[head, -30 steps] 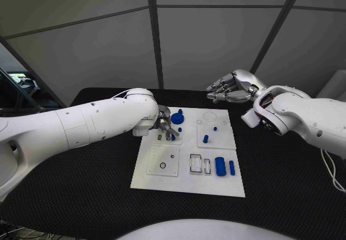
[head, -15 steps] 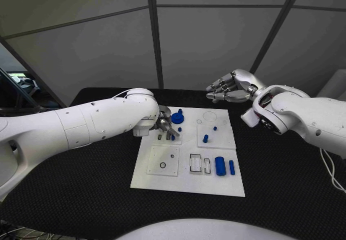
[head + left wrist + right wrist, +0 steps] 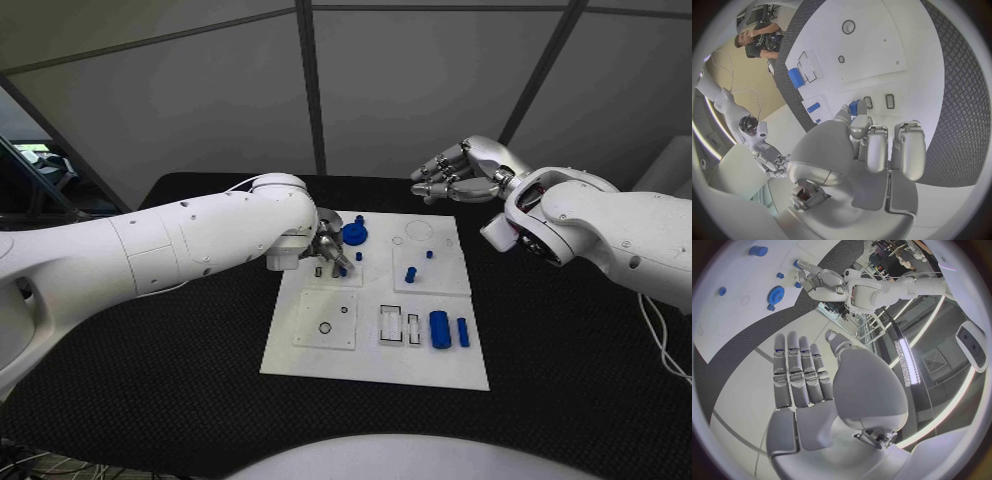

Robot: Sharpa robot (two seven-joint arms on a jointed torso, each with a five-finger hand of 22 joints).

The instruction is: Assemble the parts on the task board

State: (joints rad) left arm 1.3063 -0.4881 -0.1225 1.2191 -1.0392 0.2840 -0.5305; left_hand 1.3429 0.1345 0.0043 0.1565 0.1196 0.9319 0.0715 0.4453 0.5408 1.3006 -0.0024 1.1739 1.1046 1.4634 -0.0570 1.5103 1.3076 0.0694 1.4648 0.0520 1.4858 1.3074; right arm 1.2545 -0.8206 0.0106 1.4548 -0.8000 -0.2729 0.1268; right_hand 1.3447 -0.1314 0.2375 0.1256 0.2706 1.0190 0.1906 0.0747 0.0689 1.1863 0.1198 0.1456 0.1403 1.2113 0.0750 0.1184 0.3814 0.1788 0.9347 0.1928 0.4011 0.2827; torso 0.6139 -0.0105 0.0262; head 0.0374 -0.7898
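Over the task board, left robot hand state unclear; right robot hand released; no writing legible

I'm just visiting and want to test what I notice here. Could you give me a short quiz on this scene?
1. True or false: the right hand rests on the white board.
2. Which hand has its fingers down at the board, next to the blue gear? A) left B) right C) both
3. Fill in: the two blue cylinders near the board's front lie side by side, right of two empty ____ slots.

Key: 1 false, it hovers past the board's far edge. 2 A, the left hand. 3 rectangular.
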